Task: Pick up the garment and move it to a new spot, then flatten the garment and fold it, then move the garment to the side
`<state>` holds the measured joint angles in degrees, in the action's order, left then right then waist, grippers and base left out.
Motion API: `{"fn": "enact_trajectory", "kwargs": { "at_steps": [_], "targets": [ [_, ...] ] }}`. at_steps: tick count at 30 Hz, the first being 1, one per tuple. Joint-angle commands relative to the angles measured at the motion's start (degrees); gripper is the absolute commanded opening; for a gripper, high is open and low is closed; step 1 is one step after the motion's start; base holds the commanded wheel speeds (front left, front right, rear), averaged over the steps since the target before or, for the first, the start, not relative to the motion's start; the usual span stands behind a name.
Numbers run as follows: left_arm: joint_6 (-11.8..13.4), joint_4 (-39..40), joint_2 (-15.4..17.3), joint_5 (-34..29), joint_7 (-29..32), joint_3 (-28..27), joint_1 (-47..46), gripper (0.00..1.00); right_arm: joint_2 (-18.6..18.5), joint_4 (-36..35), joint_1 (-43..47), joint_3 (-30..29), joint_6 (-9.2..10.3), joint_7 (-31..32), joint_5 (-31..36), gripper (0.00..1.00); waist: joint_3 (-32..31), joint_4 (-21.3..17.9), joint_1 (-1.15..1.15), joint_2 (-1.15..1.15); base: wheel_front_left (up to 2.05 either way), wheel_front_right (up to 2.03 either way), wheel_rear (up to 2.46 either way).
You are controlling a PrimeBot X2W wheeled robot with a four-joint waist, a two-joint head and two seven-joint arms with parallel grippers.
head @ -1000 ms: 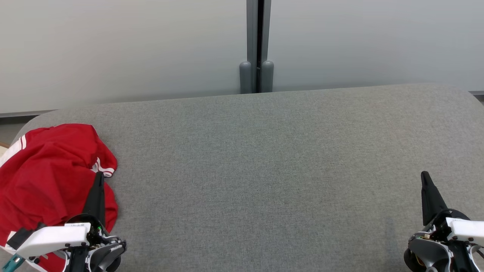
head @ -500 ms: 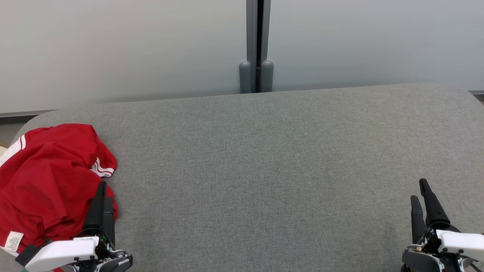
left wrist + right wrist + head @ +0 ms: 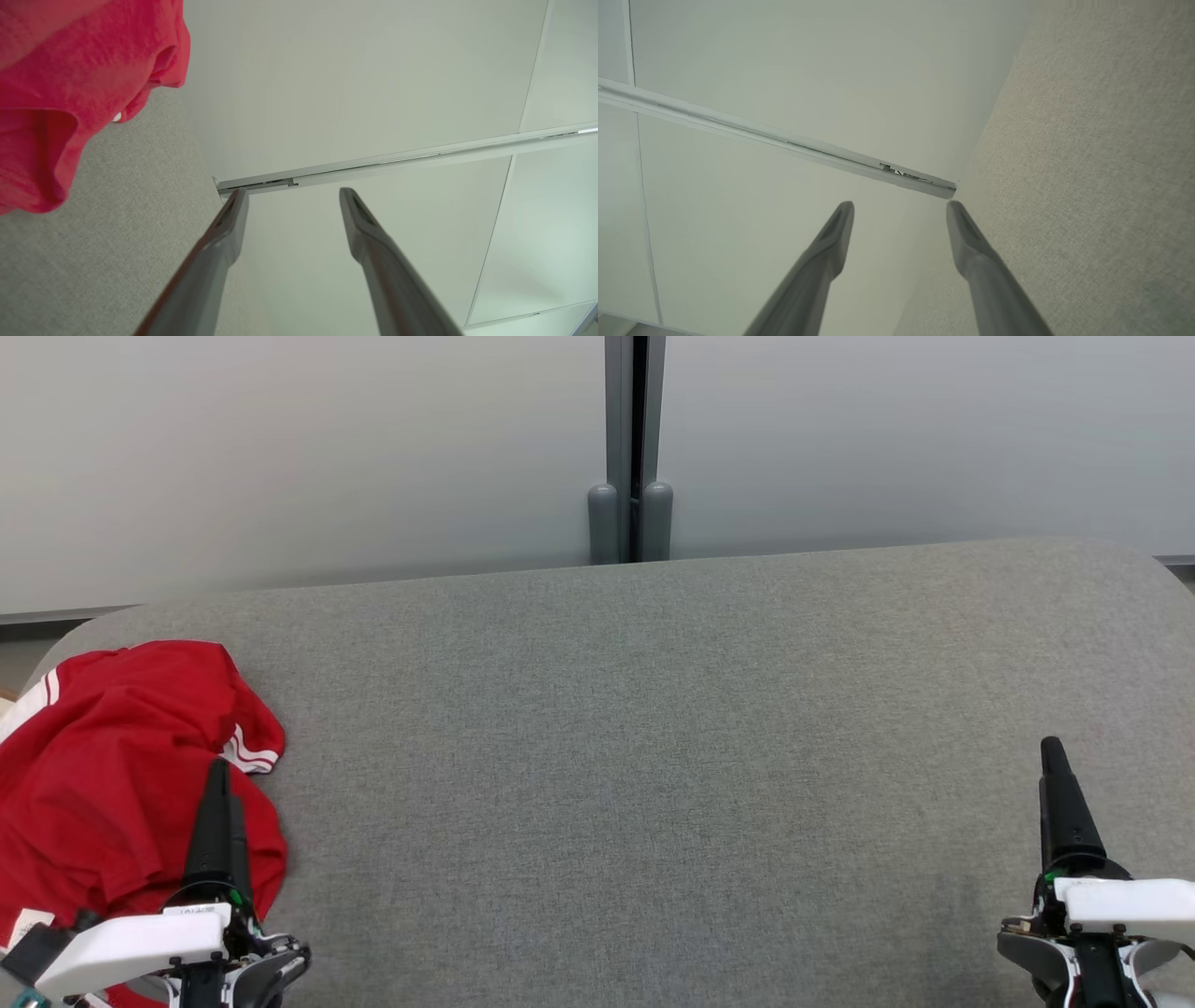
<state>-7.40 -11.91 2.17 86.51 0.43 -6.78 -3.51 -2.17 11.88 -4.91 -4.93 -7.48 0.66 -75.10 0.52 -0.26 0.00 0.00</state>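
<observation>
The garment [image 3: 112,784] is red with white stripes and lies crumpled at the far left of the grey table [image 3: 653,756]. My left gripper [image 3: 217,775] stands at the garment's right edge, fingers pointing away from me. In the left wrist view the left gripper [image 3: 292,196] is open with nothing between its fingers, and the garment [image 3: 56,93] lies to their upper left. My right gripper [image 3: 1053,751] is near the table's right front, far from the garment. In the right wrist view the right gripper [image 3: 900,205] is open and empty above the table [image 3: 1087,163].
Pale wall panels rise behind the table, joined by a grey post [image 3: 630,523] at the middle. The table's far corners are rounded. A white label [image 3: 31,926] shows at the garment's near edge.
Both grippers have gone from shut to open. Both arms stayed almost where they were. The garment has stayed where it was.
</observation>
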Motion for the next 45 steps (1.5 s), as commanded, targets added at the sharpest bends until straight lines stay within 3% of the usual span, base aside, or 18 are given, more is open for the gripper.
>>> {"fn": "enact_trajectory", "kwargs": {
  "at_steps": [1,15,28,45],
  "targets": [
    [0.0,0.9,0.4,-0.5,-0.4,0.7,-1.6,1.0,-0.5,-1.2,-1.4,0.4,0.0,-0.6,2.5,1.0,0.0,0.0,0.0,0.0,0.0,0.0,0.0],
    [-0.1,8.1,0.5,-15.7,-3.5,-2.0,-2.8,1.0,-0.6,-7.3,-2.4,3.4,-0.01,-3.7,24.5,1.0,0.2,-0.2,0.0,0.0,0.0,0.0,0.0],
    [-0.1,10.7,0.6,-37.5,-6.0,4.4,-1.6,1.0,-1.0,-7.6,-1.9,6.3,-0.01,-6.2,42.7,1.0,0.2,-0.2,0.0,0.0,0.0,0.0,0.0],
    [6.2,8.3,0.9,-58.2,-8.8,11.7,-0.6,1.0,-0.7,-6.0,-1.3,7.9,-0.01,-9.1,59.5,1.0,0.8,-0.6,0.0,0.0,0.0,0.0,0.0]
  ]
}}
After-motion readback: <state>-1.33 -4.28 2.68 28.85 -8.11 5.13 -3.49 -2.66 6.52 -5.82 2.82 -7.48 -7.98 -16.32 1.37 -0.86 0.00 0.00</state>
